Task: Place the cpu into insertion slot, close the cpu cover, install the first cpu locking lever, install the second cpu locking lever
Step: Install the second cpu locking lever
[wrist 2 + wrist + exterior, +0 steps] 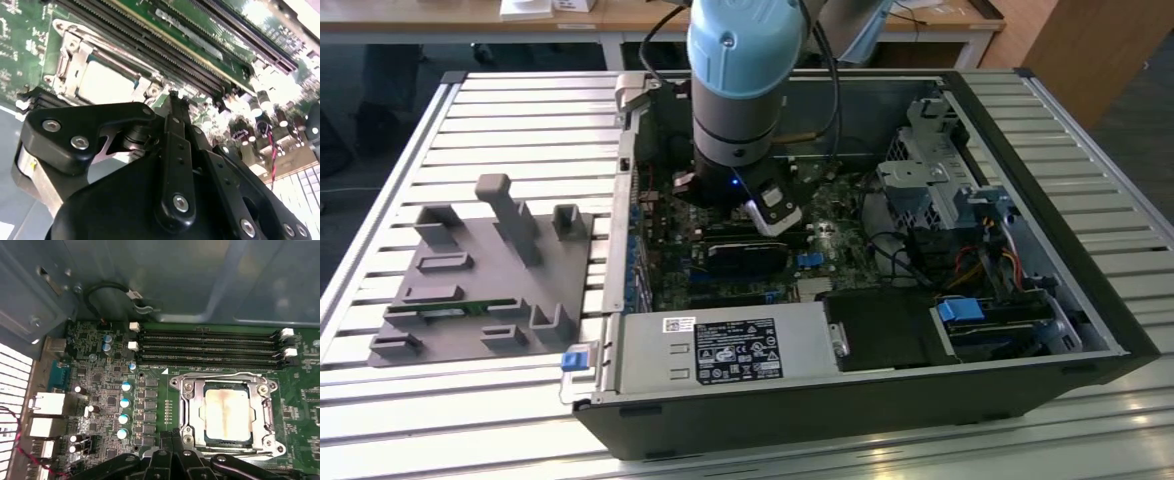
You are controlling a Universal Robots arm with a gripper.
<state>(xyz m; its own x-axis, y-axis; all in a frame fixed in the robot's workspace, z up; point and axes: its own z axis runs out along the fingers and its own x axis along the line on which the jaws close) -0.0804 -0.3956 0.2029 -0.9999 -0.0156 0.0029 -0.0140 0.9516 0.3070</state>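
hovering just beside the square silvery-rimmed insertion slot [226, 412] on the green circuit board [160, 400], the black gripper [172, 436] has its fingers pressed together, holding nothing. the pale silvery-beige square cpu [227, 412] sits in the slot, with the thin silvery metal-frame cpu cover [192, 405] closed over it.

I see bright daylight on the slatted surface [480, 130] in the exterior view, computer case [854, 400] interior shadowed, white glare on the memory slots [260, 30] in the second wrist view, black linkage up close fairly sharp, first wrist view evenly lit.
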